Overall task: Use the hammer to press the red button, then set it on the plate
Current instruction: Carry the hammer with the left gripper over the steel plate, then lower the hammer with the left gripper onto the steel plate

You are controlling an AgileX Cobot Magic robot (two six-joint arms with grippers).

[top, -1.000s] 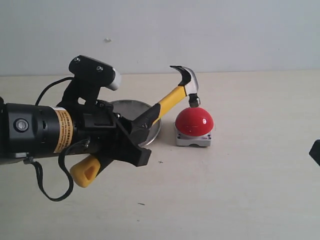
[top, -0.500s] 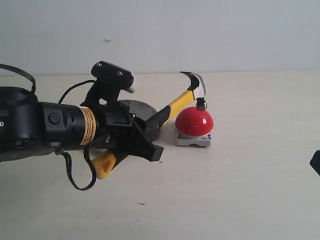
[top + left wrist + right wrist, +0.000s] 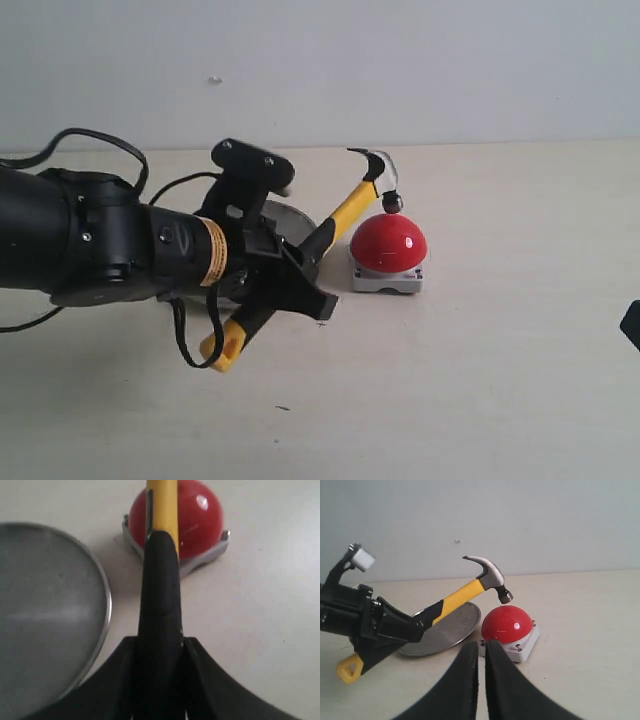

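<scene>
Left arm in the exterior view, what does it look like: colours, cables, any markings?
The left arm is a thick black cylinder with a yellow-orange label band, thin black cables looping around it, and a black angular claw.

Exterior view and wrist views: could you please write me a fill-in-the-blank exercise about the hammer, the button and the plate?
1. The hammer is held by the ____ gripper.
2. Its head hangs over the ____ button.
3. The silver plate has a ____ shape.
Missing words: left; red; round.
</scene>
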